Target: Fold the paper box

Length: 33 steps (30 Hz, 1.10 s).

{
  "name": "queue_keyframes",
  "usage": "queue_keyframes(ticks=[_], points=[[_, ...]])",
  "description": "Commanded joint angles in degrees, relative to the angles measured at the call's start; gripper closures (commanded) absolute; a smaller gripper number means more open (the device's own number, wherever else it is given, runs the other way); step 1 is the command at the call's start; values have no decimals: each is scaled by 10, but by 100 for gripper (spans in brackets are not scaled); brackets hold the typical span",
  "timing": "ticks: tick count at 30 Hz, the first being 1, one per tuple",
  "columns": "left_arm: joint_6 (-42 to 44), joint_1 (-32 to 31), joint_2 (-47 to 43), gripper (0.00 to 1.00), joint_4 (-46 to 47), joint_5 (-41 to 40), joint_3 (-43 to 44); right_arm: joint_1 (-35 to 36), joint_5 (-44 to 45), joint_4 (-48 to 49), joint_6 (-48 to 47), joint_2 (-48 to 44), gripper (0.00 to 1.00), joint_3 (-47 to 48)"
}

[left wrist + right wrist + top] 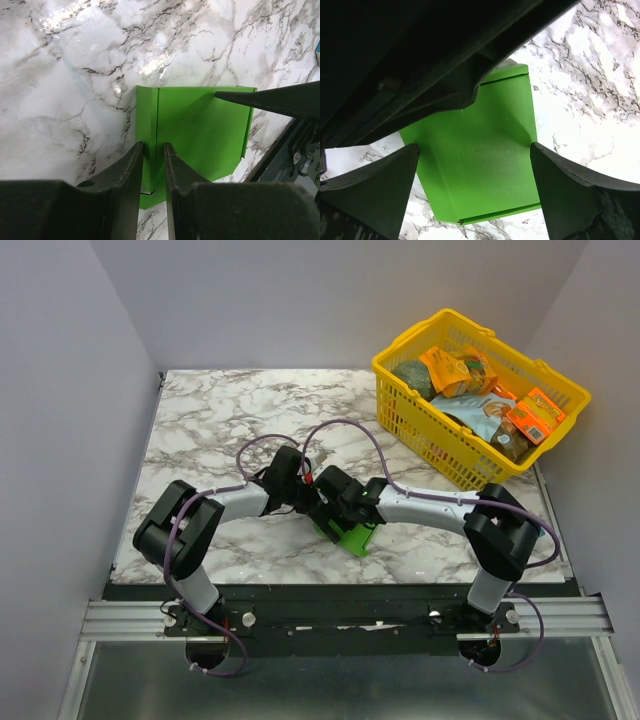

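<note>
Top view — paper box [352, 535] lies on the marble desk [220, 420], lower centre of frame.
Left wrist — left fingers [125, 180] narrowed to a slit, pinching the paper box's upright fold at bottom centre.
Right wrist — right fingers [370, 190] spread wide, straddling the paper box, gripping nothing.

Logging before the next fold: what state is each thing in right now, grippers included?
paper box: partly folded, lying on the table, edge flaps creased up.
left gripper: jaws narrow, astride a crease of the box; grip unclear.
right gripper: wide open, one finger either side of the box.
yellow basket: upright, full.
</note>
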Motion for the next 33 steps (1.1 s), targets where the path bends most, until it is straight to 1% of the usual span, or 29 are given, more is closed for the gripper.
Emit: queue_keyframes(ticks=[1,6,10,12,14,17,20,25,28,33], points=[[47,-12,7,70,3,0,0,-5,-10,-40,10,49,1,-5],[34,2,-11,70,5,-6,-10,-3,-50,-13,22,29,4,-27],[44,8,-30,70,-10,-21,-14,9,-68,9,33,17,5,-20],[58,8,-38,69,-24,-28,-13,22,-65,14,43,15,5,0],[73,10,-44,70,-37,-44,-13,24,-56,15,70,14,2,20],[91,16,-53,71,-66,-71,-15,25,-37,31,95,-13,0,24],[106,22,-67,72,-81,-95,-23,25,-15,43,89,-56,0,13],[133,24,-91,74,-81,-102,-32,23,10,55,66,-103,0,-16],[138,26,-99,74,-82,-108,-31,16,-5,71,61,-104,0,-31],[140,28,-101,76,-83,-108,-30,16,-25,108,57,-74,0,-54]])
